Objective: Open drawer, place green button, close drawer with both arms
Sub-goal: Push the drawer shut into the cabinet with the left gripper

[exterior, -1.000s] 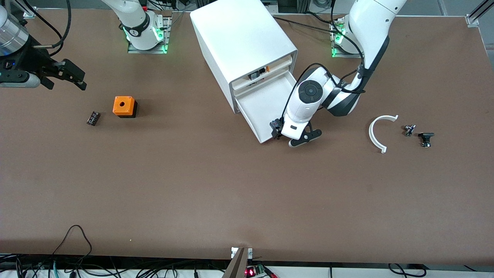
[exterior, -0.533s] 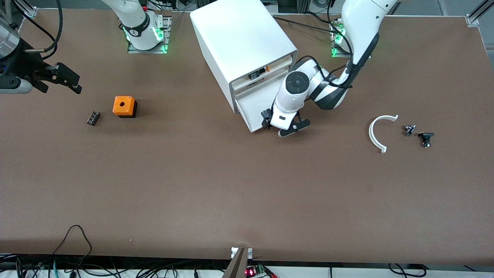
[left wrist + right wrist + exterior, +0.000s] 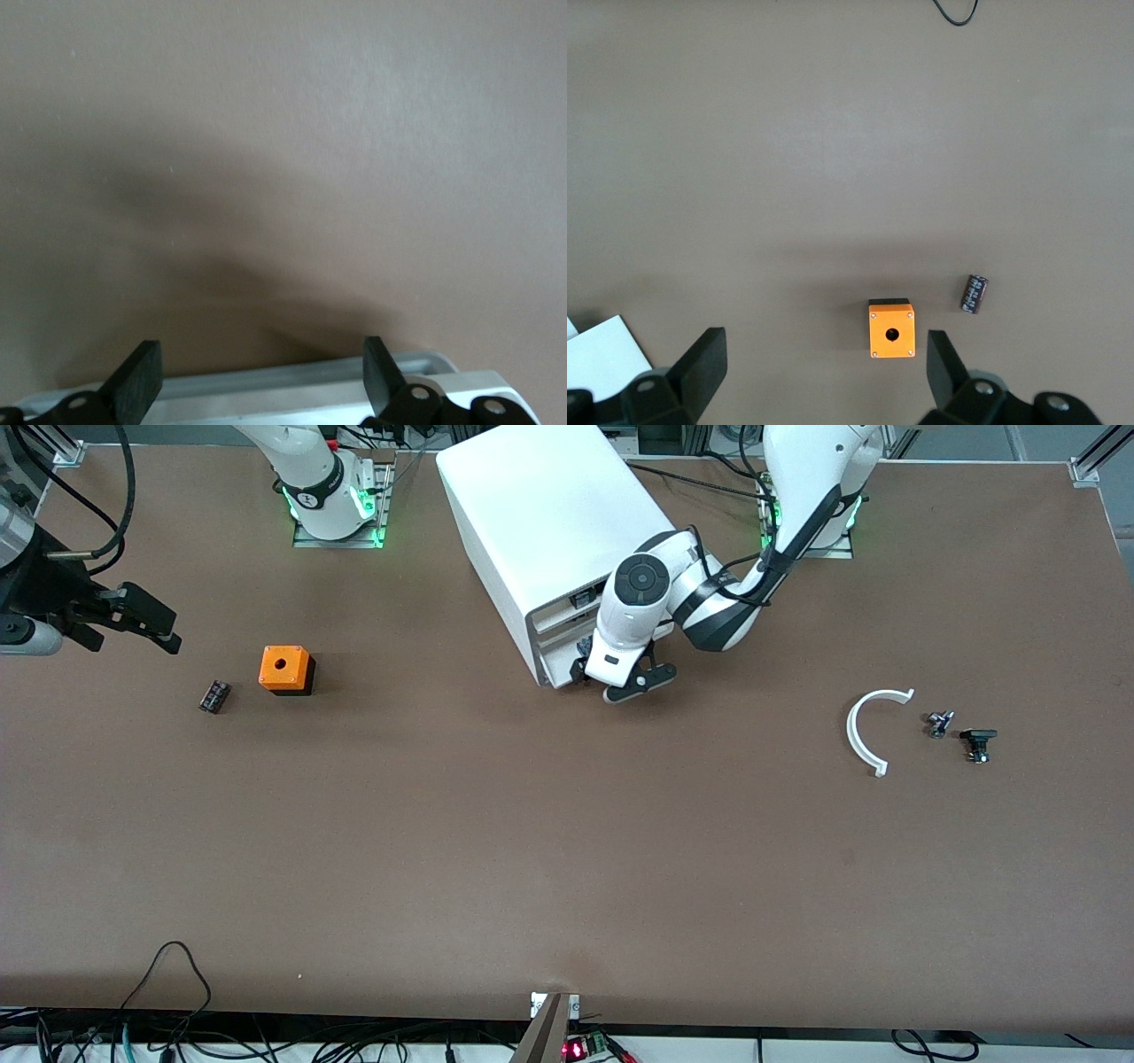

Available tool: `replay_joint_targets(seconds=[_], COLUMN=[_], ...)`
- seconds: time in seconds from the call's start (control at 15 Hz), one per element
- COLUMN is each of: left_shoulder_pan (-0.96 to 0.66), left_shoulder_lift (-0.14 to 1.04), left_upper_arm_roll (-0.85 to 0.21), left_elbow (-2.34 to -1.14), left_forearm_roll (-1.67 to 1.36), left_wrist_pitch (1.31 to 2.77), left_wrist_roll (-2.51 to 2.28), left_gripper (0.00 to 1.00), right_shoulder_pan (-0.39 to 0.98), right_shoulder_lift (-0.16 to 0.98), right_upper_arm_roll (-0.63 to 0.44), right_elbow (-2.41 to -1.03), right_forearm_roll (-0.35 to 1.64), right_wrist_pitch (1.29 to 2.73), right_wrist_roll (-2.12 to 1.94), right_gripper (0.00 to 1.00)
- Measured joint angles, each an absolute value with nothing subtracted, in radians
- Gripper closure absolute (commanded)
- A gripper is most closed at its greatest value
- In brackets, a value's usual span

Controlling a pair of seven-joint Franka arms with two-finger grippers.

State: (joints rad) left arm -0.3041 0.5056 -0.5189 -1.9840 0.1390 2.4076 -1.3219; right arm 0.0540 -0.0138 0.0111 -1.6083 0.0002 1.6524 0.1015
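Left hand [image 3: 609, 682]: fingers spread wide, empty, set against the front of the drawer [image 3: 560, 666], which sits nearly flush in the white cabinet [image 3: 549, 522]. Right hand [image 3: 133, 624]: wide apart, empty, over the worktop [image 3: 532, 850] near the orange box [image 3: 285, 670]. The button cannot be seen.

No readable text, label, brand, number or sign shows in any view — not on the white cabinet [image 3: 554, 522], the orange box [image 3: 285, 669], the arms, or the brown counter [image 3: 532, 850] — any markings are too small to make out.
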Motion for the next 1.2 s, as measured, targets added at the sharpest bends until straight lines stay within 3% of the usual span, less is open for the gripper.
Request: replay_joint_targets(seconds=[1.2], left_shoulder_pan=[-0.299], left_shoulder_lift=[0.491], left_upper_arm_roll=[-0.568], left_elbow=[-1.995], left_forearm_roll=[0.139], left_wrist_pitch=[2.381], left_wrist_roll=[-1.325], left_gripper=[0.0], right_shoulder_pan=[0.047], right_shoulder_lift=[-0.001], right_upper_arm_roll=[0.009], right_elbow=[-1.607], right_forearm_roll=[-0.028], right_wrist_pitch=[1.652], right_wrist_roll=[0.102], right_gripper=[0.0])
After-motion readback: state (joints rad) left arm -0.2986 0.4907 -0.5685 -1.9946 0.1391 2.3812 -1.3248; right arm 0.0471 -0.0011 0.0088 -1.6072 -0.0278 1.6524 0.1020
